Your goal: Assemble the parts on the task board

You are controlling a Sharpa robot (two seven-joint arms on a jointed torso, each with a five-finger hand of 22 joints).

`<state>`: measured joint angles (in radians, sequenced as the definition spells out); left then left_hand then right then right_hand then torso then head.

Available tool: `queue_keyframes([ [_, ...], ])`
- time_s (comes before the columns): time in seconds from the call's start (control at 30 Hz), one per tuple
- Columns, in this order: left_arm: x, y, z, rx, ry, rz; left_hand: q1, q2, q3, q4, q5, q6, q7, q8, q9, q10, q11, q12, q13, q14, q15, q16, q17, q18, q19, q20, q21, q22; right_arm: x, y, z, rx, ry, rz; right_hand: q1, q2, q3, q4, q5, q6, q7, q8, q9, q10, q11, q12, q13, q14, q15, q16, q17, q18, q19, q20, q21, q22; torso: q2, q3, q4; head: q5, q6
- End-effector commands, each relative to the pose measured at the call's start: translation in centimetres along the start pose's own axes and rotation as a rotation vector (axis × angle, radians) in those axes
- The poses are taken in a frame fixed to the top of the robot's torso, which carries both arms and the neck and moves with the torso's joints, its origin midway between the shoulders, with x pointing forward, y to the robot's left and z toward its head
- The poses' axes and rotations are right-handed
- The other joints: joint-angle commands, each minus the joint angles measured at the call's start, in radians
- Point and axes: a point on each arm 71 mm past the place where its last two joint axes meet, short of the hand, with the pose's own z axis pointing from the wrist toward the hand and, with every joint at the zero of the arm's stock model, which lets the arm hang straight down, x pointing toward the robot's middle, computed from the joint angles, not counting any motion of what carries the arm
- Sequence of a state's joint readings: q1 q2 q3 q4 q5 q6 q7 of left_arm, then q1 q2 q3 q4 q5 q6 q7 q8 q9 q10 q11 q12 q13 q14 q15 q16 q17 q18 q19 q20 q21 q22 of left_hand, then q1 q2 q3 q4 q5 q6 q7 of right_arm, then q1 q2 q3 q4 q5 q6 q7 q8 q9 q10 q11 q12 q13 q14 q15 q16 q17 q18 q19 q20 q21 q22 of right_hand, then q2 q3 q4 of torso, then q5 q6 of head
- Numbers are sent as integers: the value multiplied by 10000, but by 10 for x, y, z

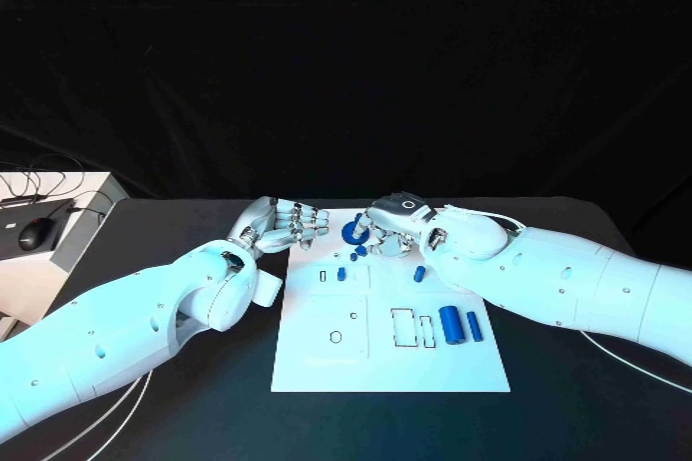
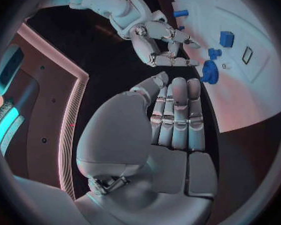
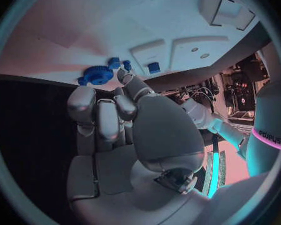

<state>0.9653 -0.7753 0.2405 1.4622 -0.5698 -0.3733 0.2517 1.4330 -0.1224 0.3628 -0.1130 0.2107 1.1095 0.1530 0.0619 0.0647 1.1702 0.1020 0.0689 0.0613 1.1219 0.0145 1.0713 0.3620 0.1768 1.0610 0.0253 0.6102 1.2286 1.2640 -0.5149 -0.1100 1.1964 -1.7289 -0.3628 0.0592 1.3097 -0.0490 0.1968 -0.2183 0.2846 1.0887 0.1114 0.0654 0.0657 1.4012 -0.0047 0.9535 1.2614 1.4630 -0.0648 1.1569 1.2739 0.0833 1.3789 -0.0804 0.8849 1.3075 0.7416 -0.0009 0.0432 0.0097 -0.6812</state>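
A: Left hand (image 1: 284, 224)?
B: Fingers straight, pressed side by side, thumb alongside; nothing between them. Left arm (image 1: 130, 326) reaches in behind it, forearm raised.
A: Right hand (image 1: 392, 221)?
B: Fingers curled inward, tips pointing down, thumb stretched out beside them. Whether anything sits inside the curl, cannot tell. The two hands' fingertips are near, apart.

Both arms are glossy white with rounded, bulging shell segments, dotted here and there with small dark screw holes — thin pale cables trail from beneath each. The left hand (image 1: 284, 224) and the right hand (image 1: 392, 221) are silver metal, built of blocky jointed finger segments and smooth plated palms. A small white round ring marks the right hand's back.
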Motion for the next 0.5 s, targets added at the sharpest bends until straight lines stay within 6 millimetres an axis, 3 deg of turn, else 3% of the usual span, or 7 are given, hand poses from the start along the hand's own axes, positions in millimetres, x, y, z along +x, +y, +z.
queue_keyframes([
  [0.03, 0, -2, 0, 153, -6, -128, -8, 60, -55, 29, -45, -13, -41, 66, -11, -38, -4, 45, -10, -72, 15, 44, -22, -131, -2, -75, -39, 12, 2, -2, 2, 314, 175, -717, 24, -121, 24, 115, -30, -45, 23, -39, -10, 82, 18, 53, 21, 49, -32, 65, 13, -12, 82, 22, 52, 997, 2, -6, 9, -2, -17],
  [0.23, -1, -2, -1, 142, -26, -133, -8, 60, -55, 29, -45, -13, -41, 66, -11, -38, -4, 45, -10, -72, 15, 44, -22, -131, -2, -75, -39, 12, 8, 1, 5, 327, 493, -725, 33, -175, 52, 199, -33, -74, 28, -43, -10, 79, 22, 56, 39, 52, -26, 67, 26, -10, 86, 33, 58, 1001, 12, 15, 0, 11, -60],
  [0.5, -1, -2, -2, 119, -32, -138, -9, 71, -48, 41, -42, -21, -32, 65, -11, -56, 2, 46, -10, -76, 18, 66, -70, -130, 8, -74, -61, 17, 16, -1, 5, 423, 891, -724, 27, -180, 62, 258, -39, -35, 39, -37, -7, 83, 26, 70, 55, 60, -23, 88, 49, -9, 87, 34, 61, 1002, 0, 12, 1, 27, -117],
])
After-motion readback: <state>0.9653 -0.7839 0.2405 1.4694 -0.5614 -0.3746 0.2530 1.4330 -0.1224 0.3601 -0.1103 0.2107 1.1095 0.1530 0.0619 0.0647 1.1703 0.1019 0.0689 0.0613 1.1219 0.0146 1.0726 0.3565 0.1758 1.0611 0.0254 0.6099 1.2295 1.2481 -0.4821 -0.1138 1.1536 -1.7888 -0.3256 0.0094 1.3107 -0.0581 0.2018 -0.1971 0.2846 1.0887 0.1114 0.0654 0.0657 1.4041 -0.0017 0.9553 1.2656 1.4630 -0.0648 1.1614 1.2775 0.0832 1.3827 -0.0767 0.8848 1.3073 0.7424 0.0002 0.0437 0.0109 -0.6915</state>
